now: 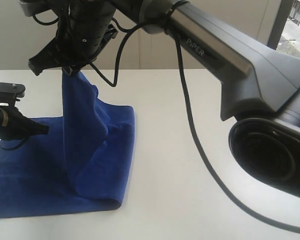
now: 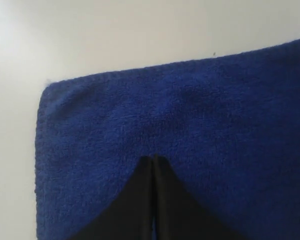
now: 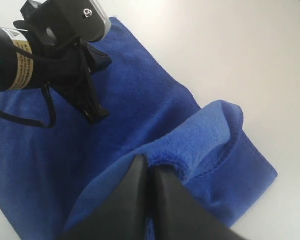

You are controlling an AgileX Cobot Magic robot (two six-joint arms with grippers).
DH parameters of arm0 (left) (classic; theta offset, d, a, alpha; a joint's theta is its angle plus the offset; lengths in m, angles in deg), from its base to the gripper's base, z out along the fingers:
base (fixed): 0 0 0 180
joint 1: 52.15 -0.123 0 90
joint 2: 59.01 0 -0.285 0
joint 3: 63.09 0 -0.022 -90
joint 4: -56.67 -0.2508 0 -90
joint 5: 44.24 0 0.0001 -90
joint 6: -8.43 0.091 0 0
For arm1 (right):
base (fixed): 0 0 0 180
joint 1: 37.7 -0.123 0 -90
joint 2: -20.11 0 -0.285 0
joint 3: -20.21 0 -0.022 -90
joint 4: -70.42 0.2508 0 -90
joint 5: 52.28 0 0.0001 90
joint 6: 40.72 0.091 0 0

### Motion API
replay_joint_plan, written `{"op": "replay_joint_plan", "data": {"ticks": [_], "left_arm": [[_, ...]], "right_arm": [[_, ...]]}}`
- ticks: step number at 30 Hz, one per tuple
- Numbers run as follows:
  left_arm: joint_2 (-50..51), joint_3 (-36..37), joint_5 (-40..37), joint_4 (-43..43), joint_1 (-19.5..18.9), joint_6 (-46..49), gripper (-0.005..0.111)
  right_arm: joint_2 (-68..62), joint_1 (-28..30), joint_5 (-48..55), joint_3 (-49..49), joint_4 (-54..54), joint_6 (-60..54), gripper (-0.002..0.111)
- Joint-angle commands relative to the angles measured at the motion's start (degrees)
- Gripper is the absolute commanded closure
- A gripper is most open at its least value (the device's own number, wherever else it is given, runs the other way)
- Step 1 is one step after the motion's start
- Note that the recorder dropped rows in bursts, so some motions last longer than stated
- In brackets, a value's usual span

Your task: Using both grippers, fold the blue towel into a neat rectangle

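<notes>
Two grippers meet the blue towel [image 1: 40, 170]: the right gripper [image 3: 147, 167] pinches a raised fold high above the white table [image 1: 160, 190]; the left gripper [image 2: 154, 160], fingers pressed together, sits over the flat part near a corner, perhaps touching it. Exterior view cuts off the towel's left edge; bare table spreads rightward.

White tabletop [image 1: 160, 200] noted, matte. A blue towel [image 1: 40, 175] is spread flat on it beneath the left claw [image 1: 44, 130]; one corner is lifted clear of the surface, pinched up in the right claw [image 1: 70, 70].
</notes>
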Motion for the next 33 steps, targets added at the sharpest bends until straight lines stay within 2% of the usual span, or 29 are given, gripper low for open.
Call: {"op": "replay_joint_plan", "data": {"ticks": [1,8,16,25,28,33], "left_arm": [[0.91,-1.12,-3.19,0.08,-0.17,2.30,0.107],[2.43,-1.54,-3.97,0.08,-2.43,2.71,0.107],[2.27,-1.54,-0.57,0.08,-2.63,2.46,0.107],[-8.58,-1.54,-1.40,0.08,-2.72,1.41,0.107],[-13.90,-1.54,-7.44,0.08,-2.72,1.41,0.107],[-19.96,-1.54,-22.39,0.08,-2.72,2.72,0.107]], "right_arm": [[0.34,0.20,-0.15,-0.19,0.15,-1.26,0.108],[0.34,0.20,-0.15,-0.19,0.15,-1.50,0.108],[0.34,0.20,-0.15,-0.19,0.15,-1.61,0.108],[-0.52,0.20,-0.15,-0.19,2.70,-2.24,0.108],[-2.63,0.20,-0.16,-0.19,7.12,-4.69,0.108],[-5.75,-0.95,-8.71,-0.19,9.05,-5.01,0.108]]}}
